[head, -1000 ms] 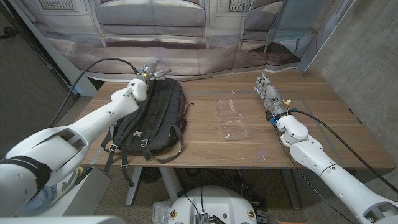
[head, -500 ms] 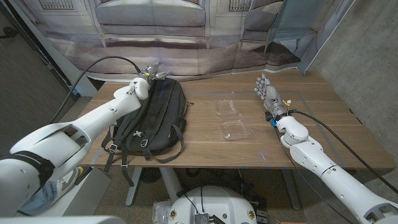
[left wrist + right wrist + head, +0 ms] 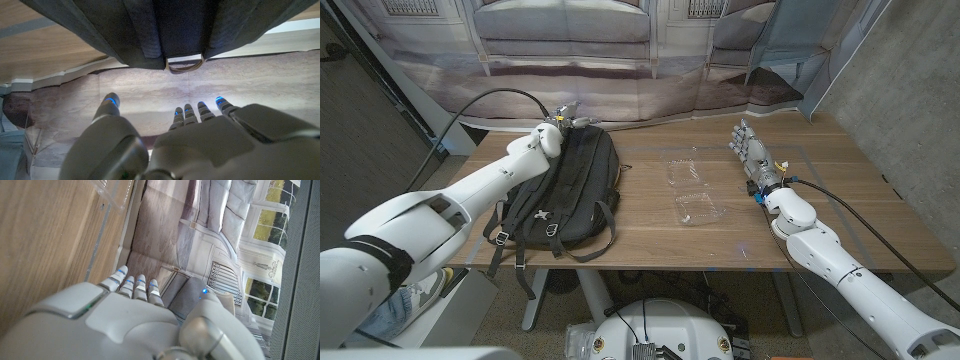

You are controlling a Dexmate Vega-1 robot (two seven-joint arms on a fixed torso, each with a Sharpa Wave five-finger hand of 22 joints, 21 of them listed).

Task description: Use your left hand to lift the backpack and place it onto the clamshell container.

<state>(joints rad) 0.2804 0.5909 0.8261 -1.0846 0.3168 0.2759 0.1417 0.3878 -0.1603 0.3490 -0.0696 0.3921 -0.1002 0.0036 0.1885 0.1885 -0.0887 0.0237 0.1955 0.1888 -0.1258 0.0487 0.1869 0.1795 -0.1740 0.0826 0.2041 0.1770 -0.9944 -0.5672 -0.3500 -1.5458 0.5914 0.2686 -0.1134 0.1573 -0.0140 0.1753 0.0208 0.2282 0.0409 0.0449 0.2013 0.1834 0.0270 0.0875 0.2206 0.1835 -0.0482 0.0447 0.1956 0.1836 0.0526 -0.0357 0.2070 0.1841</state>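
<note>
From my seat, nearest me on the wooden table [image 3: 650, 240] lie the loose black straps [image 3: 510, 245] of the soft black fabric backpack [image 3: 565, 185], trailing over the near edge on my left side; the backpack itself lies flat on the table's left part, its top end pointing away from me; just beside it toward the middle, a gap of bare wood between them, sits the clear plastic clamshell container [image 3: 692, 192], lying opened out, its two halves one behind the other.

On the right, my right hand [image 3: 752, 152] stands at the table's right part, well apart from the container, fingers straight, side by side and holding nothing; the right wrist view shows the palm side of that hand [image 3: 115, 315] with its fingertips [image 3: 131, 285] lined up over the wood, and a corner of the clear container [image 3: 116, 192] farther along.

Farther back, my left hand [image 3: 565, 116] is at the far top end of the backpack; in the left wrist view the hand [image 3: 170, 145] has its fingers [image 3: 192, 114] extended and its thumb [image 3: 111, 102] set apart, nothing between them; ahead of them, not touching, is the backpack's top with its small tan carry loop [image 3: 184, 65]; the backpack is not lifted.

Behind the table hangs a printed backdrop [image 3: 570, 60] showing a pale sofa.
</note>
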